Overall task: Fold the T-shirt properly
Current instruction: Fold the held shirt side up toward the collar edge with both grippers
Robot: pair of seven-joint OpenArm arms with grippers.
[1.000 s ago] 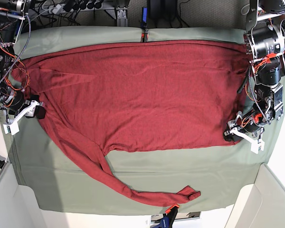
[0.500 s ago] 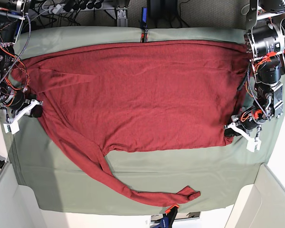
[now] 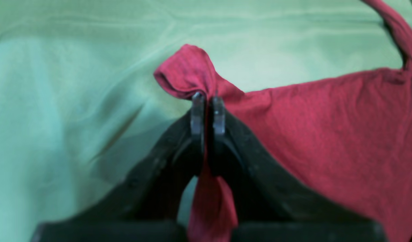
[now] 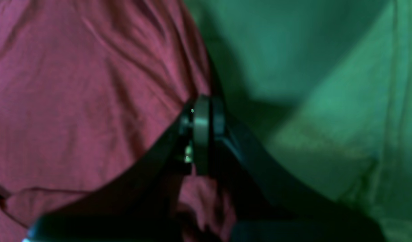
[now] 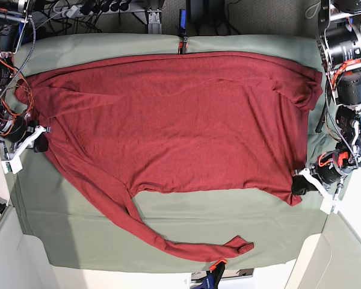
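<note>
The dark red T-shirt (image 5: 180, 120) lies spread flat across the table, with one long sleeve (image 5: 168, 241) trailing to the front edge. At the right of the base view, my left gripper (image 5: 301, 183) is shut on the shirt's front right corner. In the left wrist view the gripper (image 3: 208, 101) pinches a bunched fold of the T-shirt (image 3: 189, 70), with cloth hanging between its fingers. At the left of the base view, my right gripper (image 5: 39, 143) is shut on the shirt's left edge. The right wrist view shows this gripper (image 4: 209, 111) closed at the edge of the T-shirt (image 4: 74, 101).
A pale green table cloth (image 5: 228, 217) covers the table. Clamps hold it at the front edge (image 5: 216, 265) and the back edge (image 5: 182, 43). White panels (image 5: 343, 253) stand at both front corners. Cables and arm bases crowd the back corners.
Both grippers have shut on the shirt. The left gripper has pulled its corner toward the front right, and the right gripper has drawn its edge slightly left.
</note>
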